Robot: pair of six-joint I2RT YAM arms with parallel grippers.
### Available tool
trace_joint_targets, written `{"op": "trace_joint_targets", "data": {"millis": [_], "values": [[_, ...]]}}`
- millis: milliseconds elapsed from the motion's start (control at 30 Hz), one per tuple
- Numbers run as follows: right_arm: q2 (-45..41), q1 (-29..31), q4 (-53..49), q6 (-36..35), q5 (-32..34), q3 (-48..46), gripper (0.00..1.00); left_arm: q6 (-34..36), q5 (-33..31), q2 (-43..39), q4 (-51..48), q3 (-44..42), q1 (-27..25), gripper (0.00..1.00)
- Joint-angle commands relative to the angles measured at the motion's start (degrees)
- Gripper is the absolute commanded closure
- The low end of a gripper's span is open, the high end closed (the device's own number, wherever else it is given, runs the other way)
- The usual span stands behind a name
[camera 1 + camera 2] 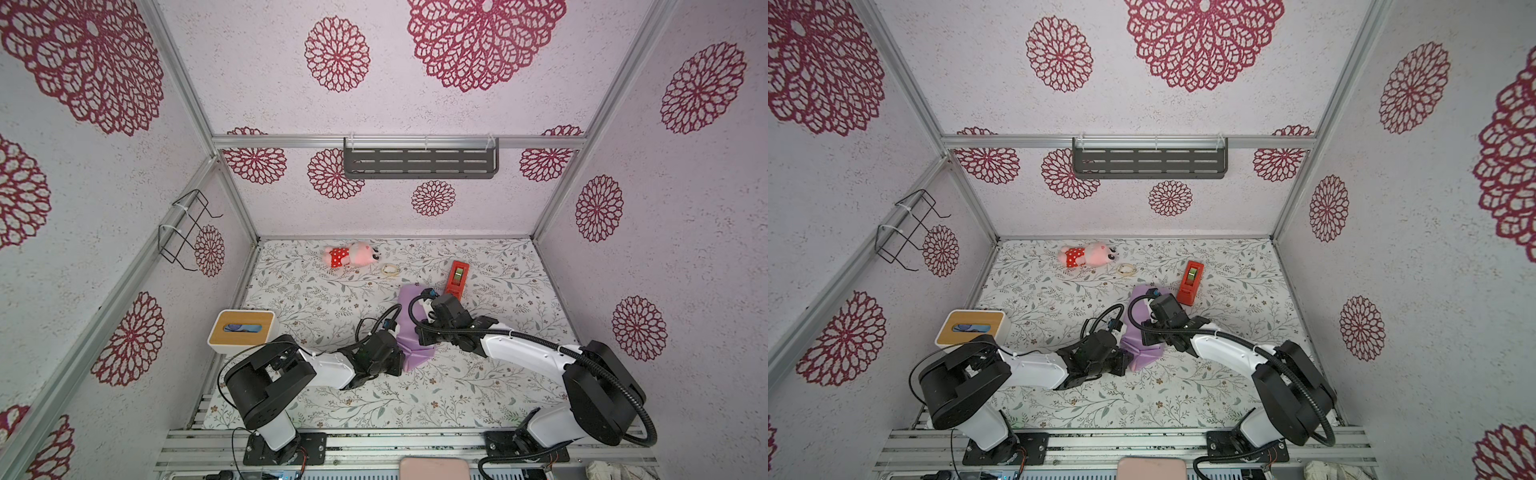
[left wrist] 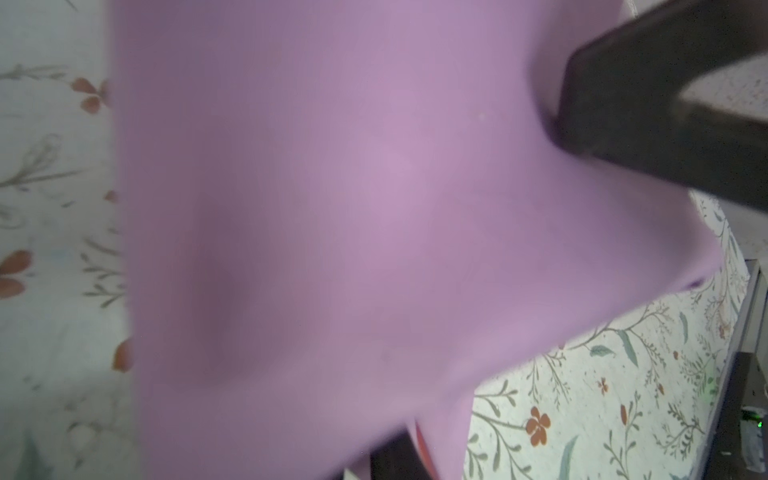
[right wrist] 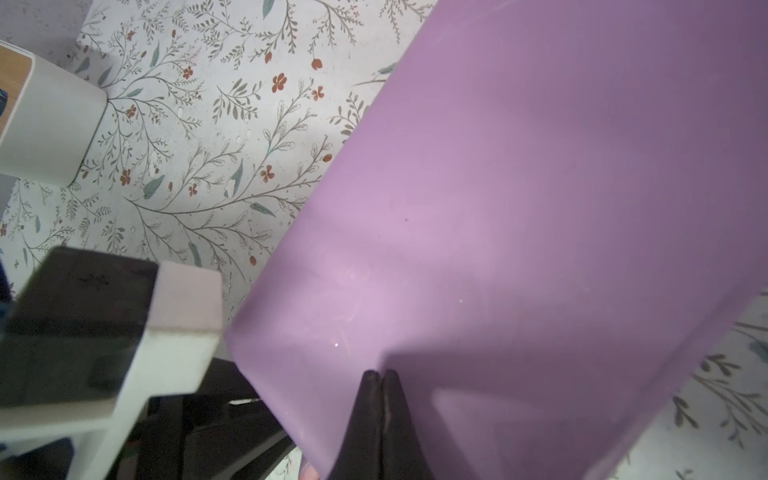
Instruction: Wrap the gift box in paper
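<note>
Lilac paper (image 1: 415, 353) sits bundled mid-worktop (image 1: 332, 299), long axis running near to far, with the gift box presumably hidden inside. The right end effector (image 3: 380, 380) is clenched, tips on the paper's face. The left end effector (image 2: 471, 282) crowds the near, loosely folded end, and I can't tell its grip.

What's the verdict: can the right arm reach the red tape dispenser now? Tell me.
Probably yes. The tape dispenser lies uncovered just beyond the right pincer, with nothing between them; that pincer is shut over the paper and would have to open first.
</note>
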Motion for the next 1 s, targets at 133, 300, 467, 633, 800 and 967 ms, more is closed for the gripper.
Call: {"op": "trace_joint_targets", "data": {"millis": [133, 300, 467, 633, 800, 967], "values": [[1.68, 0.3, -5.46, 0.56, -0.72, -1.32, 0.95, -2.0, 0.72, 0.03, -1.0, -1.55, -2.82, 0.92], [1.56, 0.33, -5.67, 0.44, -0.72, -1.36, 0.95, -2.45, 0.74, -0.98, -0.69, -1.82, -3.7, 0.94], [1.72, 0.3, -5.6, 0.54, -0.82, -1.14, 0.95, -0.13, -2.31, -3.92, -3.34, -0.88, -3.25, 0.93], [1.78, 0.3, -5.77, 0.44, -0.98, -0.8, 0.95, 1.85, -2.61, -5.03, -4.73, 0.42, 0.05, 0.93], [1.14, 0.3, -6.3, 0.37, -0.62, -0.96, 0.96, 2.68, -1.92, -4.23, -5.67, 1.09, 1.37, 0.93], [1.04, 0.34, -6.15, 0.45, -0.45, -1.14, 0.96, 2.59, -0.46, -3.38, -6.04, 0.54, 1.14, 0.93]]}}
